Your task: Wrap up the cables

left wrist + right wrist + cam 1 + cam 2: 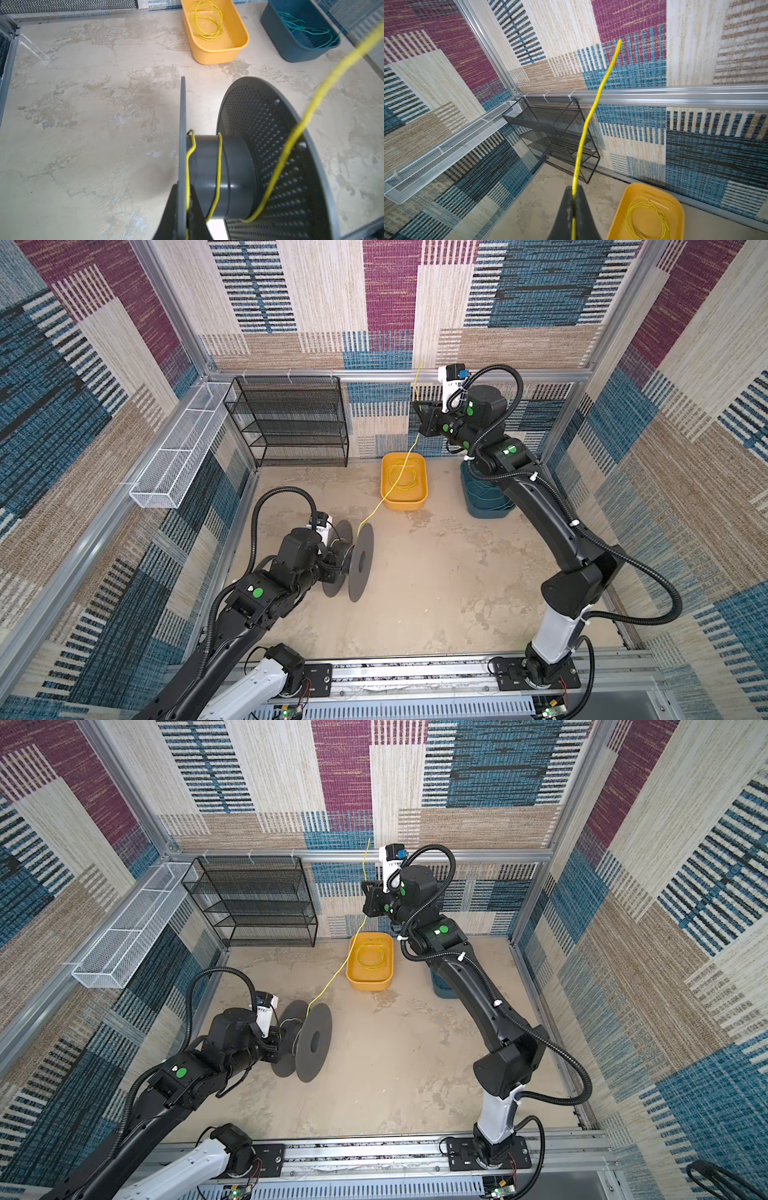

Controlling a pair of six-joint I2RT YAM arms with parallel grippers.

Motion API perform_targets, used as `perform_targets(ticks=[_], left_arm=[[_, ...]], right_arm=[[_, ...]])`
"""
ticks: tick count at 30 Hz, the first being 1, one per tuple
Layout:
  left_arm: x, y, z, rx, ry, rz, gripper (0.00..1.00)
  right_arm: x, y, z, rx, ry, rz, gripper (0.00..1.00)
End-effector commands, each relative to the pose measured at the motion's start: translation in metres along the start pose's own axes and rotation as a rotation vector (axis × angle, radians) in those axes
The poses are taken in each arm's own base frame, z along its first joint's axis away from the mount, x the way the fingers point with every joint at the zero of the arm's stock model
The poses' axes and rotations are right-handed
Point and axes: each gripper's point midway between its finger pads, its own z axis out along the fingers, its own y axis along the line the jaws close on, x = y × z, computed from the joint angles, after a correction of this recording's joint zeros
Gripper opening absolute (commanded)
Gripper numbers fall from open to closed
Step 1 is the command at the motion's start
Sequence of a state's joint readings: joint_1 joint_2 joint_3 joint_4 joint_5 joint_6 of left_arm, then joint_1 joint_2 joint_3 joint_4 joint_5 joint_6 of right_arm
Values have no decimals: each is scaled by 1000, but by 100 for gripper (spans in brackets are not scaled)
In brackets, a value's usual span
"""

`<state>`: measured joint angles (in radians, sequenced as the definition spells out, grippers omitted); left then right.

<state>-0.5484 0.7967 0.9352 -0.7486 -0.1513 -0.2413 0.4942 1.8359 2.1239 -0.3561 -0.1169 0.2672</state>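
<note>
Light, springy yellow cable (588,116): right tool (573,192) pinches it, free end beyond; left tool (184,199) clamps the spool flange (182,124).

My left claw (184,201) is matt black plastic. The spool (236,172) is matt grey plastic, one flange perforated. The cable (291,143) has a smooth yellow coat. The yellow tub (218,56) is smooth plastic; the table (83,124) rough, blotchy; the walls (390,294) woven carpet; the black shelf (291,423) metal mesh.
</note>
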Motion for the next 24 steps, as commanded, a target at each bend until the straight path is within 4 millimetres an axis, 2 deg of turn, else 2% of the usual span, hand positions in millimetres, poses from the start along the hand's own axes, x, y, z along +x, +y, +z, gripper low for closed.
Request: perform_targets(ticks=[1, 5, 10, 12, 15, 20, 24], left_arm=[[12, -4, -16, 43, 65, 97, 0], [8, -21, -26, 146, 55, 141, 0], [13, -22, -24, 148, 82, 173, 0], [11, -22, -27, 152, 61, 173, 0], [4, -20, -37, 149, 18, 180, 0], [-13, -30, -55, 213, -73, 143, 0], [-31, -35, -67, 238, -129, 116, 0]], right_arm=[[-27, -31, 6, 111, -100, -41, 0], [-25, -71, 15, 137, -101, 21, 0], [-19, -102, 24, 154, -93, 58, 0], [-12, -120, 26, 175, -77, 81, 0], [1, -149, 22, 222, -56, 108, 0], [37, -185, 13, 285, -28, 131, 0], [64, -200, 4, 308, -5, 174, 0]])
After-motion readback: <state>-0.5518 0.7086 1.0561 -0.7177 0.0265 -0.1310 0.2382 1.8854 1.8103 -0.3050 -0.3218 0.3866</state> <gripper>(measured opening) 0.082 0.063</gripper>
